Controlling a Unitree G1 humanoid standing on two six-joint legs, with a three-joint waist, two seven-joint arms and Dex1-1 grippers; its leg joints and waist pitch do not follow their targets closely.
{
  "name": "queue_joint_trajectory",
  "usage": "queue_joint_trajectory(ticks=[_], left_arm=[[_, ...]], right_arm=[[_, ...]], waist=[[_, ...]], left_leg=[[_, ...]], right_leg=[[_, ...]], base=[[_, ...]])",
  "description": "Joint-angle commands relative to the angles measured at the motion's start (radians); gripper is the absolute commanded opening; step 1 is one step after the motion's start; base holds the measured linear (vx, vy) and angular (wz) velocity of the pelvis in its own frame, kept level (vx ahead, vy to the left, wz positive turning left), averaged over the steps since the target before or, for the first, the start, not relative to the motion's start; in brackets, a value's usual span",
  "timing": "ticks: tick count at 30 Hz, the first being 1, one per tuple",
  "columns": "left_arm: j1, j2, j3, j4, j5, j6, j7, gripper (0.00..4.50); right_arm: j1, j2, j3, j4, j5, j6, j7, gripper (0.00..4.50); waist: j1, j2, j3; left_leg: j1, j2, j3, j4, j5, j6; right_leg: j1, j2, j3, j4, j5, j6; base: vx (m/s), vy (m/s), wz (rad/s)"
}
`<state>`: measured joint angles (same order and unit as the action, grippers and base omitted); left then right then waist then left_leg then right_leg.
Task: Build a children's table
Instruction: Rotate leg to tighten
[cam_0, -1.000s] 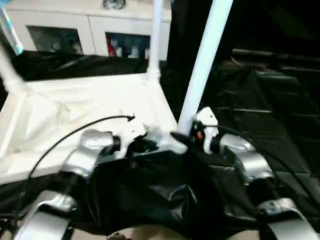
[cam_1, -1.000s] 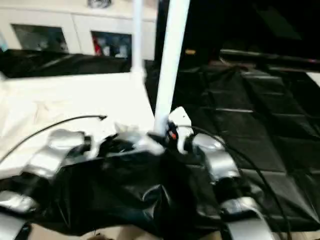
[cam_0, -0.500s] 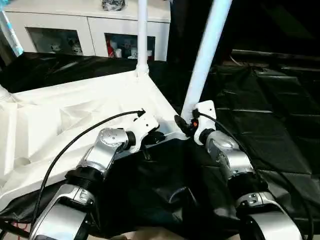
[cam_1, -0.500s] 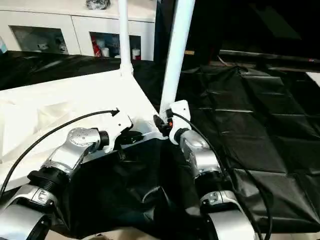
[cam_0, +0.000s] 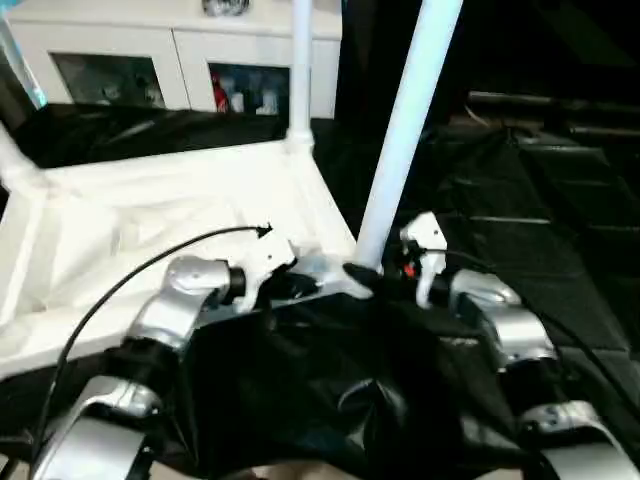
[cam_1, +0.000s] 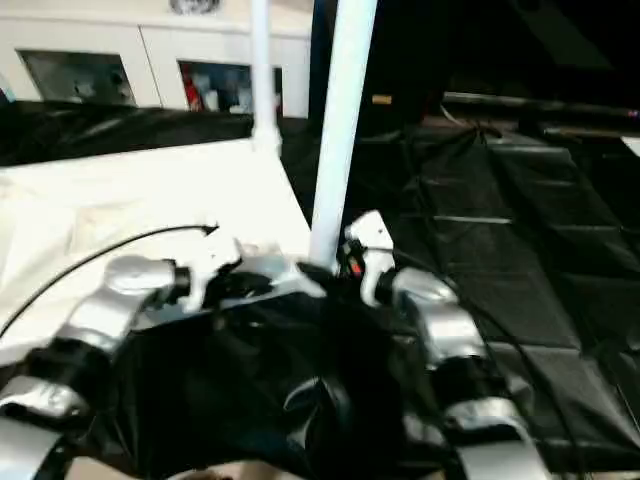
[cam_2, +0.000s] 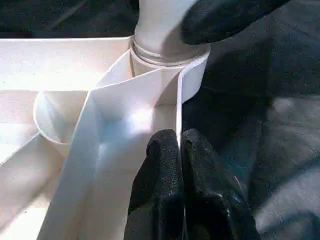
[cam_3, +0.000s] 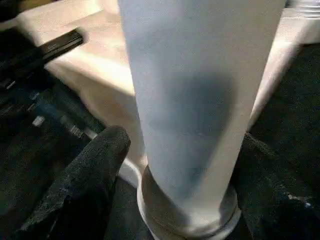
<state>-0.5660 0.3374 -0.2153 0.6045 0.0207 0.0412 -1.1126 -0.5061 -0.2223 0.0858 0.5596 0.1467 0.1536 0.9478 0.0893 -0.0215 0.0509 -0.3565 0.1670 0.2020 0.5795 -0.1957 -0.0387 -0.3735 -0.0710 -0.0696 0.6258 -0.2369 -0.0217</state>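
The white tabletop (cam_0: 150, 200) lies upside down on a black sheet, ribs up. A thick white leg (cam_0: 405, 120) stands upright in the near right corner socket (cam_2: 170, 50). A thinner-looking leg (cam_0: 300, 70) stands at the far right corner, and another leg (cam_0: 15, 160) at the far left. My left gripper (cam_2: 178, 142) is shut on the thin rim wall just beside the near right socket. My right gripper (cam_3: 185, 165) is open, its fingers (cam_3: 95, 175) standing on either side of the leg's base with a gap on one side.
A white cabinet (cam_0: 170, 50) with glass doors stands behind the tabletop. Crinkled black sheeting (cam_0: 520, 180) covers the surface to the right and in front. A black cable (cam_0: 150, 265) arcs over my left forearm.
My right gripper's fingers have spread wider around the leg's base. My left gripper keeps its pinch on the rim. The tabletop has shifted a little.
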Motion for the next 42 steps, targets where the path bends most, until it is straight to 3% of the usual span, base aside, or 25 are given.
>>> queue_joint_trajectory(ticks=[1,5,12,16,19,22,25,26,28,29,31,33,34,35,37,39,42], left_arm=[[0.005,-0.023,-0.035,-0.050,-0.046,-0.028,-0.063,0.00],[0.022,0.002,-0.040,-0.071,-0.062,-0.020,-0.124,0.00],[0.036,0.024,-0.040,-0.088,-0.063,-0.007,-0.160,0.00],[0.037,0.027,-0.038,-0.086,-0.060,-0.007,-0.157,0.00],[0.019,0.003,-0.022,-0.060,-0.052,-0.013,-0.098,0.00],[-0.015,-0.032,-0.007,-0.020,-0.019,0.001,0.016,0.00],[-0.053,-0.068,0.002,0.028,0.015,0.017,0.127,0.00],[-0.075,-0.090,0.006,0.053,0.027,0.012,0.184,0.00],[-0.087,-0.108,0.010,0.063,0.028,0.013,0.211,0.00],[-0.105,-0.139,0.015,0.074,0.028,0.019,0.251,0.00],[-0.123,-0.174,0.016,0.086,0.035,0.022,0.302,0.00],[-0.133,-0.195,0.018,0.099,0.041,0.015,0.326,0.00],[-0.133,-0.198,0.018,0.101,0.041,0.014,0.326,0.00],[-0.136,-0.208,0.015,0.108,0.040,0.000,0.323,0.00],[-0.132,-0.210,0.012,0.108,0.039,-0.009,0.312,0.00],[-0.123,-0.204,0.007,0.099,0.035,-0.016,0.286,0.00],[-0.099,-0.179,0.000,0.078,0.024,-0.030,0.227,0.00]], right_arm=[[0.032,0.012,0.111,-0.018,-0.006,0.048,0.124,3.32],[0.038,-0.022,0.134,-0.038,-0.011,0.067,0.180,3.32],[0.046,-0.043,0.149,-0.060,-0.006,0.095,0.223,2.82],[0.051,-0.043,0.152,-0.072,0.003,0.114,0.237,2.49],[0.061,-0.023,0.149,-0.066,-0.003,0.107,0.202,2.29],[0.037,0.030,0.114,0.011,-0.049,0.082,0.021,2.22],[0.001,0.089,0.065,0.101,-0.084,0.074,-0.187,2.12],[-0.015,0.123,0.031,0.135,-0.078,0.085,-0.279,2.06],[-0.024,0.144,0.009,0.153,-0.072,0.090,-0.336,2.01],[-0.036,0.179,-0.023,0.177,-0.059,0.095,-0.417,2.01],[-0.049,0.217,-0.057,0.203,-0.044,0.092,-0.508,1.99],[-0.056,0.239,-0.062,0.220,-0.057,0.061,-0.540,1.99],[-0.056,0.243,-0.060,0.221,-0.061,0.054,-0.541,1.99],[-0.056,0.257,-0.036,0.227,-0.086,0.007,-0.528,1.99],[-0.052,0.262,-0.024,0.225,-0.091,-0.022,-0.494,1.99],[-0.044,0.262,-0.024,0.209,-0.071,-0.023,-0.437,2.54],[-0.030,0.236,-0.014,0.163,-0.040,0.000,-0.341,2.74]], waist=[[0.003,0.004,-0.053],[0.006,0.004,-0.053],[0.012,0.003,-0.052],[0.014,0.003,-0.054],[0.013,0.003,-0.052],[0.011,0.002,-0.048],[-0.007,0.003,-0.038],[-0.008,0.002,-0.040],[-0.010,0.003,-0.044],[-0.008,0.008,-0.045],[-0.009,0.006,-0.047],[-0.008,0.006,-0.050],[-0.007,0.013,-0.050],[-0.007,0.007,-0.054],[-0.006,0.008,-0.053],[-0.005,0.007,-0.051],[-0.004,0.008,-0.051]], left_leg=[[0.007,0.084,-0.036,-0.066,-0.125,0.059],[0.007,0.086,-0.034,-0.065,-0.125,0.064],[0.010,0.087,-0.035,-0.068,-0.146,0.040],[0.008,0.085,-0.034,-0.065,-0.118,0.052],[0.009,0.085,-0.035,-0.066,-0.132,0.045],[0.010,0.084,-0.036,-0.069,-0.161,0.032],[0.025,0.082,-0.046,-0.078,-0.275,-0.034],[0.023,0.081,-0.048,-0.078,-0.279,-0.039],[0.021,0.085,-0.050,-0.082,-0.272,-0.045],[0.024,0.083,-0.046,-0.080,-0.266,-0.037],[0.022,0.082,-0.045,-0.080,-0.250,-0.037],[0.020,0.082,-0.044,-0.079,-0.221,-0.031],[0.019,0.082,-0.043,-0.079,-0.216,-0.031],[0.016,0.080,-0.040,-0.076,-0.190,-0.018],[0.015,0.079,-0.039,-0.074,-0.175,-0.003],[0.014,0.079,-0.039,-0.075,-0.180,0.007],[0.015,0.082,-0.041,-0.076,-0.193,0.019]], right_leg=[[0.038,-0.100,0.063,-0.072,-0.011,-0.250],[0.035,-0.100,0.062,-0.071,-0.020,-0.256],[0.034,-0.103,0.064,-0.074,-0.062,-0.252],[0.035,-0.101,0.062,-0.070,-0.026,-0.251],[0.034,-0.102,0.063,-0.073,-0.052,-0.249],[0.032,-0.105,0.065,-0.082,-0.115,-0.238],[0.019,-0.110,0.069,-0.105,-0.352,-0.199],[0.022,-0.111,0.069,-0.106,-0.371,-0.188],[0.023,-0.109,0.070,-0.103,-0.333,-0.181],[0.020,-0.107,0.073,-0.101,-0.280,-0.184],[0.022,-0.106,0.071,-0.099,-0.247,-0.188],[0.025,-0.104,0.070,-0.094,-0.190,-0.194],[0.024,-0.105,0.071,-0.092,-0.169,-0.197],[0.030,-0.104,0.069,-0.086,-0.106,-0.207],[0.031,-0.103,0.068,-0.085,-0.081,-0.212],[0.033,-0.105,0.069,-0.088,-0.094,-0.212],[0.034,-0.106,0.069,-0.091,-0.121,-0.209]], base=[[0.000,0.000,0.00],[0.000,0.000,0.00],[0.000,0.000,0.00],[0.000,0.000,0.00],[0.000,0.000,0.00],[0.000,0.000,0.00],[0.000,0.000,0.00],[0.000,0.000,0.00],[0.000,0.000,0.00],[0.000,0.000,0.00],[0.000,0.000,0.00],[0.000,0.000,0.00],[0.000,0.000,0.00],[0.000,0.000,0.00],[0.000,0.000,0.00],[0.000,0.000,0.00],[0.000,0.000,0.00]])
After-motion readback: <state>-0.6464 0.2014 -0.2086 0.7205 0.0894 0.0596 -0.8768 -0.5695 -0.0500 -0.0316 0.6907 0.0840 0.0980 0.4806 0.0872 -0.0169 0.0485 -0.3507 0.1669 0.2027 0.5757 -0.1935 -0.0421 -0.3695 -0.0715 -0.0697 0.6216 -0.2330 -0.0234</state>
